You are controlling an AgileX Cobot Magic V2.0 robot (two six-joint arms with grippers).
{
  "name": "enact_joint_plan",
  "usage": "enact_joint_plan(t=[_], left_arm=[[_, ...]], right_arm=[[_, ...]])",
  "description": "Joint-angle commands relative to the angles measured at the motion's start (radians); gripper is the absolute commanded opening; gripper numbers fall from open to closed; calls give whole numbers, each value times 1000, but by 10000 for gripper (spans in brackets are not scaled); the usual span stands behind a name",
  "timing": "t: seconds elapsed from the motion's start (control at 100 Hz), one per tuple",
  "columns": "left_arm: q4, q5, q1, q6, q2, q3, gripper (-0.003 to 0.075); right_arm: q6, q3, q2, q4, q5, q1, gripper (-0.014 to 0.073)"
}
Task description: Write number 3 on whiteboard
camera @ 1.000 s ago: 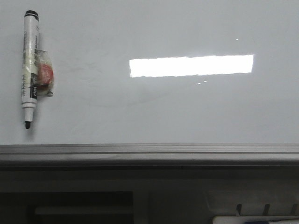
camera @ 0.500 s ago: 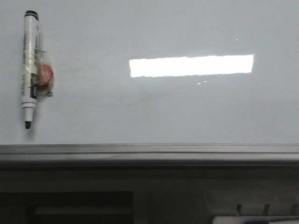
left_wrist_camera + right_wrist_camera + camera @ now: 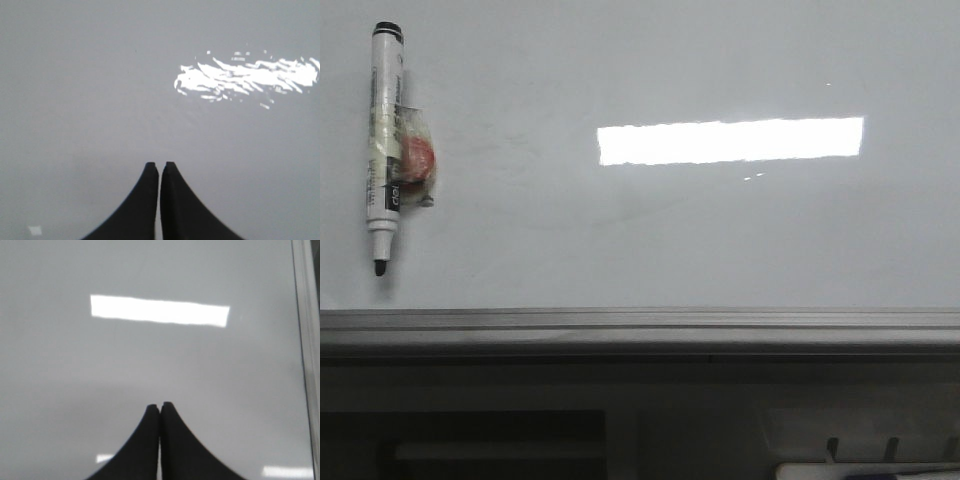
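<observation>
Beneath both closed, empty pairs of fingers (image 3: 159,164) (image 3: 160,404), bare whiteboard (image 3: 670,230), marker (image 3: 382,145) far left.

Print ran along the marker pen (image 3: 383,150) barrel (black band near the tip), too small to be read; the whiteboard (image 3: 670,230) bore no legible writing.

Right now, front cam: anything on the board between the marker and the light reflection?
Yes, a red object in clear wrapping, against the marker. In the front view, only bare whiteboard separates that object from the reflection; no 3 drawn.
</observation>
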Motion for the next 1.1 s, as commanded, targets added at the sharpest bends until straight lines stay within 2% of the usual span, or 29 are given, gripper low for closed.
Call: enact_joint_plan(t=[0.0,0.18,0.37,0.46,0.56,0.74,0.91,1.09], left_arm=[[-9,-127,3,-6,-23,10,-21],[-5,-145,3,-6,-23,10,-21],[-22,-137,3,-6,-23,10,-21],[-90,-124,3,-6,-19,10,-21],[-107,-97,3,-6,8,-1,-21],[-127,-7,3,-6,105,-88,-21],[-145,119,3,-6,239,-243,-21],[-149,138,3,-6,359,-314,-20]], right_arm=[[0,30,-16,-12,-181,-5,-47],[0,30,-16,-12,-215,-5,-47],[0,30,-14,-4,-143,-5,-47],[0,22,-14,73,-112,-5,-47],[0,-19,10,173,2,-5,-47],[0,-90,144,222,57,-5,-47],[0,-208,321,226,218,-5,-47],[0,-301,449,258,279,-5,-47]])
